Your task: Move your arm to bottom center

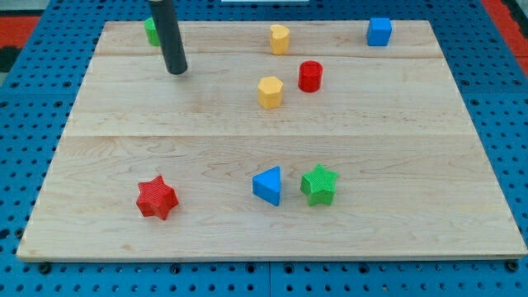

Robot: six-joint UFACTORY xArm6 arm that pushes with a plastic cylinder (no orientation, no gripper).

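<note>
My tip (176,71) rests on the wooden board (272,239) in the upper left part of the view. A green block (151,32) sits just behind the rod, partly hidden by it. Near the view's bottom stand a red star (156,198), a blue triangle (267,185) and a green star (318,184). All three are far from the tip, toward the view's bottom.
A yellow block (280,39) and a blue cube (379,31) sit near the top edge. A yellow hexagon (270,91) and a red cylinder (310,76) stand close together right of the tip. A blue pegboard surrounds the board.
</note>
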